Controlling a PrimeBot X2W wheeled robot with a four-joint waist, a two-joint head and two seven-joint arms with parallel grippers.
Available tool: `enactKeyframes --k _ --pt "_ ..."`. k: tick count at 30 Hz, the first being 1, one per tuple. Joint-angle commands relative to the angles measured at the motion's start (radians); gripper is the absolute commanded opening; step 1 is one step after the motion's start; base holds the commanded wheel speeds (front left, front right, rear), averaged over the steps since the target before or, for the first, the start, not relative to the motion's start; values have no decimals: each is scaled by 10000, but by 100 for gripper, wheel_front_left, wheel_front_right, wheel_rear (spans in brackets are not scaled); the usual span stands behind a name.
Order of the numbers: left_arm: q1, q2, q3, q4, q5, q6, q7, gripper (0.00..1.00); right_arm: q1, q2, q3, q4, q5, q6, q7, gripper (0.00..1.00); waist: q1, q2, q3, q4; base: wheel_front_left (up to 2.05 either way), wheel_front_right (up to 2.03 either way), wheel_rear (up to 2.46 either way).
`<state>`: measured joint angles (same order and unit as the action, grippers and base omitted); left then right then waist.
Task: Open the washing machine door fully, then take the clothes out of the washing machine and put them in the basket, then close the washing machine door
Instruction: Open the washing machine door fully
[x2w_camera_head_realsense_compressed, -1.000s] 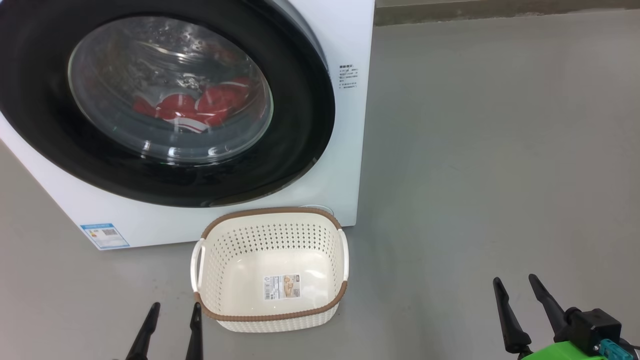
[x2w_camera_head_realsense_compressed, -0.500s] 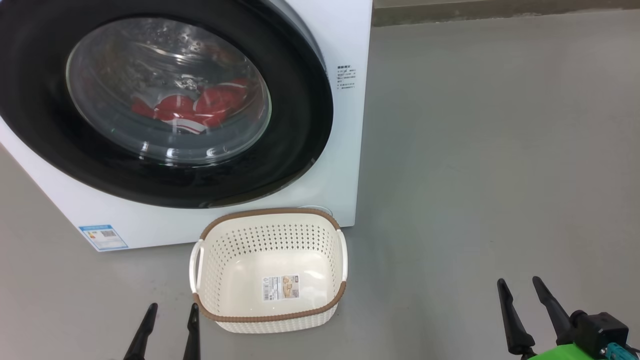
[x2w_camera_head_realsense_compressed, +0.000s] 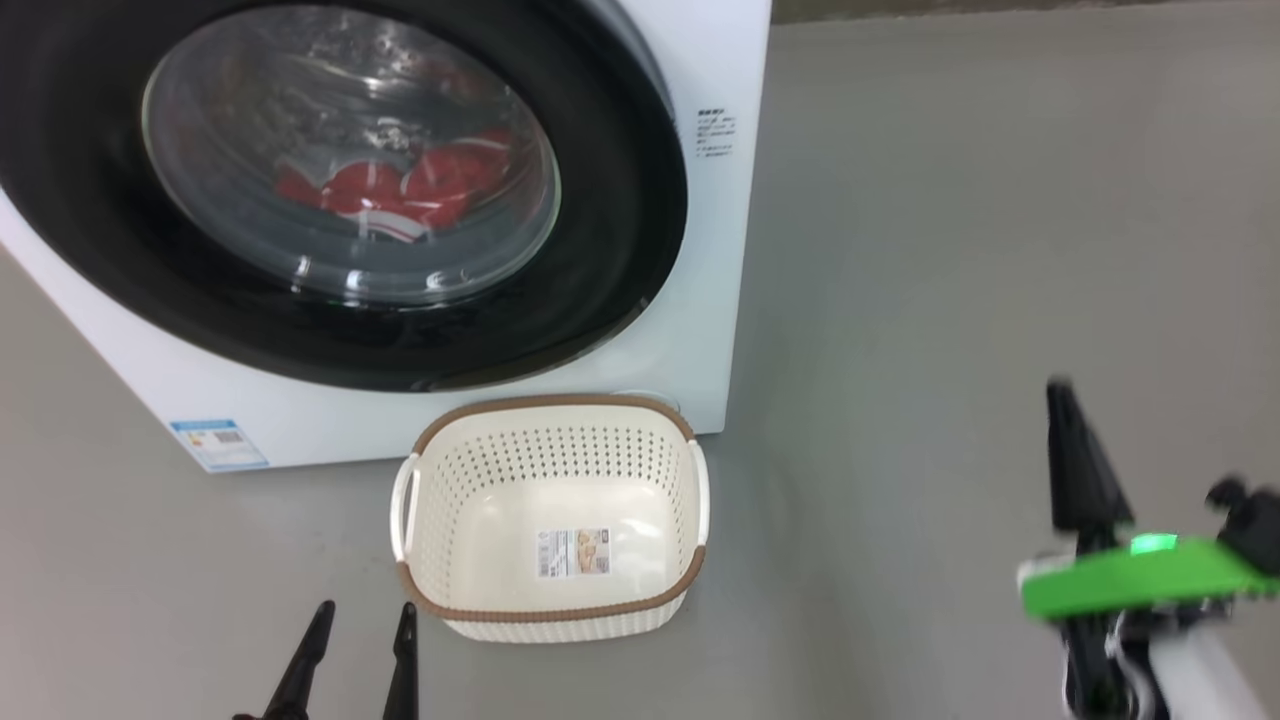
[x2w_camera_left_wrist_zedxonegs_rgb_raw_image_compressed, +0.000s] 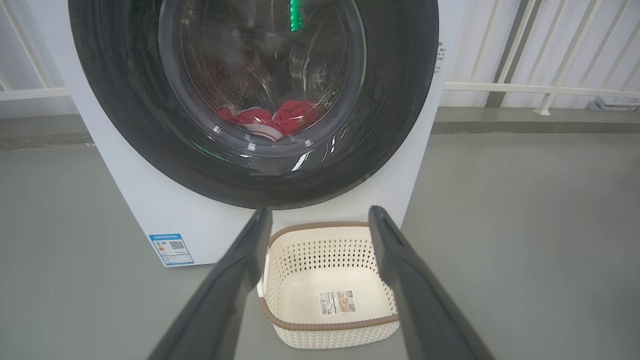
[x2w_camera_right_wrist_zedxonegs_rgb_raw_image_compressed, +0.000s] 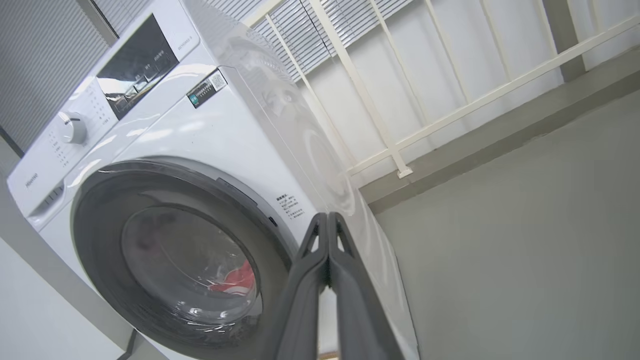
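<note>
Over floor right of basket | right end effector just pinched shut, empty, raised | left end effector wide, empty | washing machine door closed; opening likely next.

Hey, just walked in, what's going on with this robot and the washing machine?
A two-armed robot faces a washing machine whose door is shut, with red clothes visible behind the glass. An empty basket sits on the floor just in front of it. The left claw hangs open low beside the basket. The right claw is shut on nothing, up in the air and pointing toward the machine. Neither claw touches anything.
</note>
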<state>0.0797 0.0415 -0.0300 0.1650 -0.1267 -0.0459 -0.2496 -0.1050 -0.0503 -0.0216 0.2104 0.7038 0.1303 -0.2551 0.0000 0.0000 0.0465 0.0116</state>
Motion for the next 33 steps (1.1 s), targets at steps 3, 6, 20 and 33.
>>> enactKeyframes --k 3,6,20,33 --pt "-530 87 219 -268 -159 -63 -122 100 -1403 -222 383 -464 1273 4 -67 0 0 0 340 266 0 0 0" --pt "-632 87 166 -286 -196 -77 -122 100 -1935 -337 461 -467 2050 4 -67 0 0 0 492 377 0 0 0" --pt "-1759 87 -364 -385 -712 -105 -122 100 -5494 -2265 1881 -318 8282 4 2121 0 0 0 2293 1293 0 0 0" --pt "-2666 87 -1140 -367 -1225 -108 -122 100 -8282 -2941 1972 1441 10256 4 6685 0 0 0 3684 2113 0 0 0"
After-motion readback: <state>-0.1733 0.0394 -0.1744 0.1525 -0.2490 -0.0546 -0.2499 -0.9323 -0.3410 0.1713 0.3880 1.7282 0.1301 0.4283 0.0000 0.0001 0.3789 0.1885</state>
